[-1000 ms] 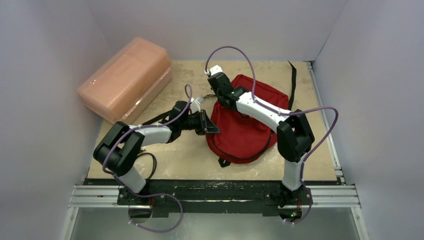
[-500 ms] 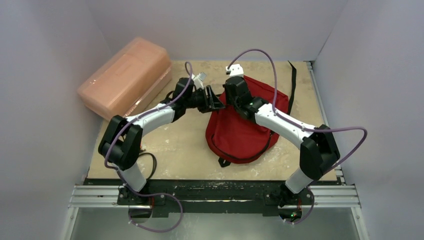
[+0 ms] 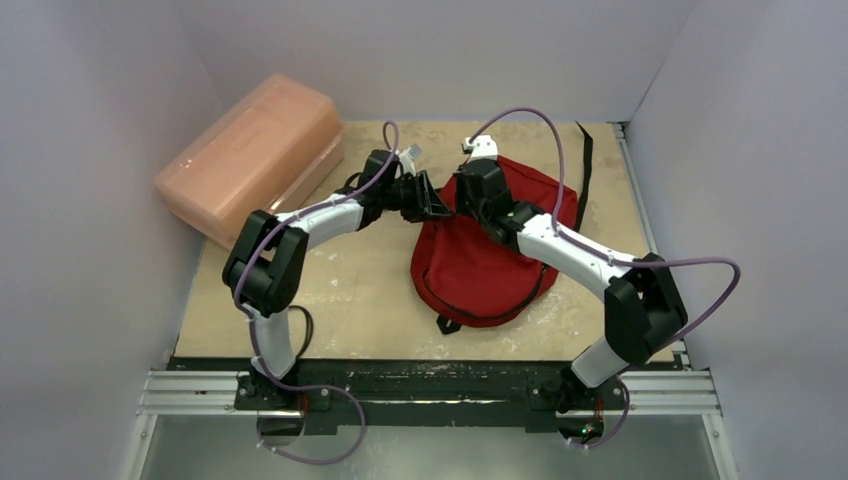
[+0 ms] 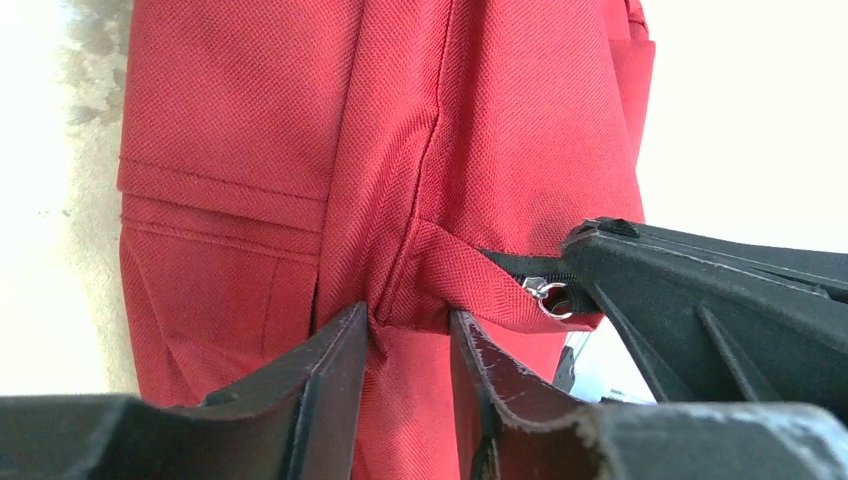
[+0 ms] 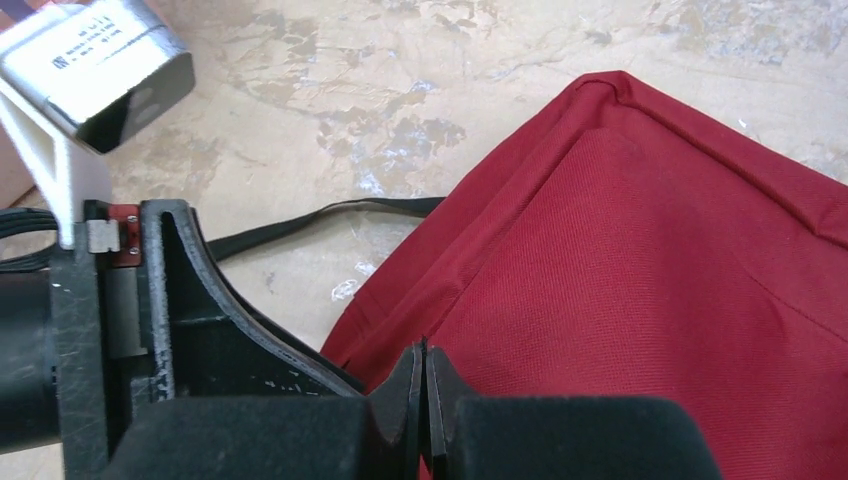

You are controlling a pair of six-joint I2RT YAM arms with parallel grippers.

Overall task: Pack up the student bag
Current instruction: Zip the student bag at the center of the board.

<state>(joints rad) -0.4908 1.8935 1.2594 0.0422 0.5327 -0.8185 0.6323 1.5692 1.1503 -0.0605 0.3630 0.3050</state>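
Tan tabletop under the dark red bag; my left gripper, half-open, straddles its seam fold, grip unclear. My right gripper sits closed at the zip

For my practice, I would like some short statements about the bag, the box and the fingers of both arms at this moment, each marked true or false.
1. The right gripper has its fingers pressed together. True.
2. The student bag lies inside the pink box. False: it lies on the table, apart from the box.
3. The left gripper has its fingers apart, with a fold of the bag's red fabric between them. True.
4. Both grippers hang over the pink box. False: both are at the bag, near its far-left side.
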